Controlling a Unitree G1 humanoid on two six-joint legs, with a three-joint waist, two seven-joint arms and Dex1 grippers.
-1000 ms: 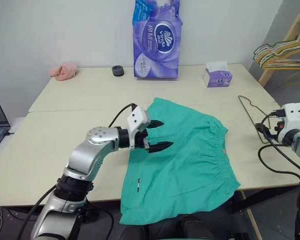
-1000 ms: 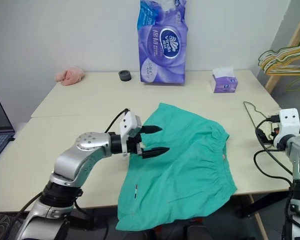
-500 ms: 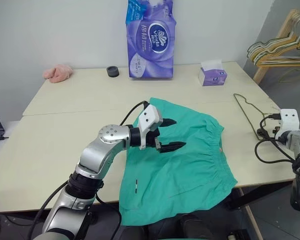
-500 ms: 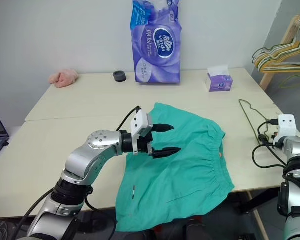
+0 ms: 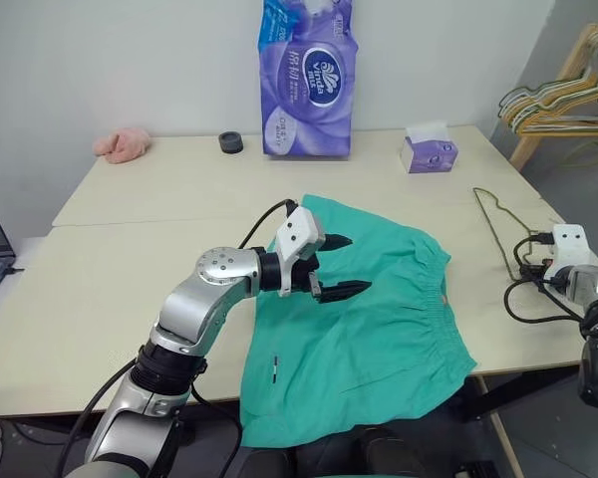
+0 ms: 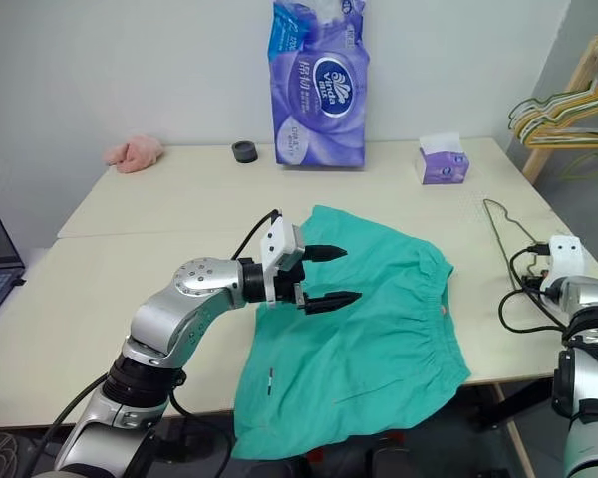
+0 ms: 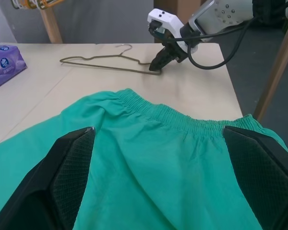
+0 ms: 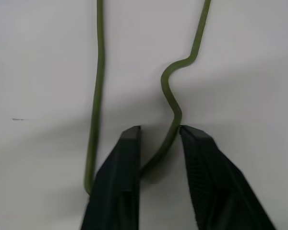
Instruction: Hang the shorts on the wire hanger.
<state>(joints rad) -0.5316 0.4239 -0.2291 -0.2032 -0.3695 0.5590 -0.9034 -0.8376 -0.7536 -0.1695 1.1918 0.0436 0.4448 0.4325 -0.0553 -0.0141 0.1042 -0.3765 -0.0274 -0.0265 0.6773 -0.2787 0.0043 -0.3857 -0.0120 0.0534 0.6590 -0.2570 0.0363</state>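
Right wrist view shows my right gripper [image 8: 158,139] is closing its two black fingers on the thin wire hanger [image 8: 172,103]; a second ago they were wide open. My head views show the hanger [image 5: 500,221] lying flat by the table's [image 5: 130,259] right edge, just beside the green shorts [image 5: 379,339]. My left gripper [image 5: 345,267] still hovers wide open over the shorts, holding nothing.
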